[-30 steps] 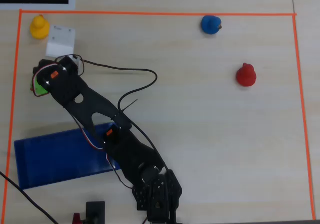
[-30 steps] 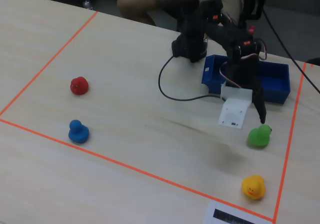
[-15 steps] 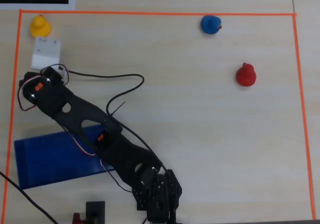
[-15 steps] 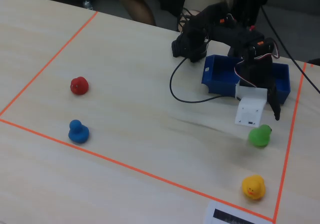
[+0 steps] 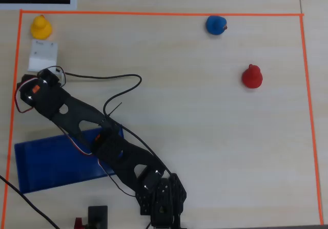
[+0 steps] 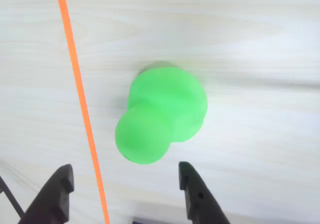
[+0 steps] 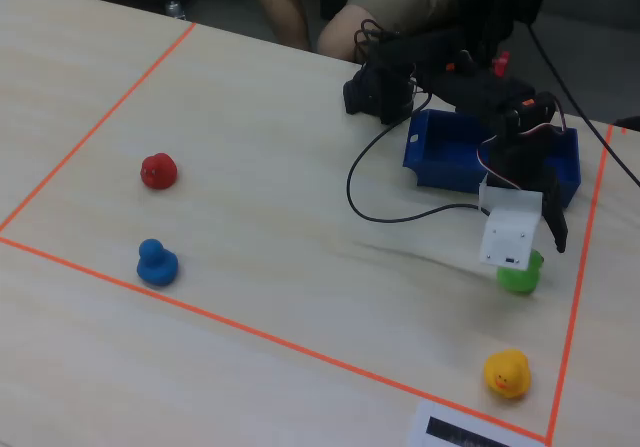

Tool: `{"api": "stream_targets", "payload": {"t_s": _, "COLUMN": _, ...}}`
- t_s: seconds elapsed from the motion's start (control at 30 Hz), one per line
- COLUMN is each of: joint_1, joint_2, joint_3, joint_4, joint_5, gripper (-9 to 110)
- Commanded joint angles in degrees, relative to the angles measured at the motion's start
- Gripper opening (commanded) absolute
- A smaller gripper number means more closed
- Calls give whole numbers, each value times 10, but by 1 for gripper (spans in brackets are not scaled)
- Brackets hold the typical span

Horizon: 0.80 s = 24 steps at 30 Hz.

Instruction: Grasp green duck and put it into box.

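Observation:
The green duck (image 6: 162, 114) lies on the table in the middle of the wrist view, just right of the orange tape line (image 6: 80, 103). My gripper (image 6: 125, 176) hangs open above it, its black fingertips (image 6: 192, 184) showing below the duck and apart from it. In the fixed view the green duck (image 7: 520, 277) peeks out under the arm's white block (image 7: 510, 232). The arm's head (image 5: 36, 90) hides the duck in the overhead view. The dark blue box (image 5: 46, 162) sits near the arm's base, and its wall (image 7: 440, 167) shows behind the gripper.
A yellow duck (image 5: 40, 26) sits in the taped corner close to the gripper. A blue duck (image 5: 216, 25) and a red duck (image 5: 251, 76) stand far off. A black cable (image 5: 118, 80) loops over the table. Orange tape (image 5: 154, 14) borders the work area.
The arm has swung toward the left tape edge in the overhead view. The gripper now hangs over the green duck, which is covered from above. The duck has not moved.

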Motion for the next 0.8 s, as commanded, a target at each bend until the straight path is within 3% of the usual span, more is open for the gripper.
{"api": "stream_targets", "payload": {"t_s": 0.0, "joint_1": 11, "joint_2": -2, "joint_3": -37, "joint_4": -11, "joint_5": -3, "gripper": 29}}
{"api": "stream_targets", "payload": {"t_s": 0.67, "joint_1": 20, "joint_2": -40, "joint_3": -46, "joint_4": -43, "joint_5": -7, "gripper": 27}}
{"api": "stream_targets", "payload": {"t_s": 0.73, "joint_1": 22, "joint_2": -44, "joint_3": -45, "joint_4": -44, "joint_5": -9, "gripper": 19}}
{"api": "stream_targets", "payload": {"t_s": 0.77, "joint_1": 23, "joint_2": -45, "joint_3": -45, "joint_4": -45, "joint_5": -8, "gripper": 7}}
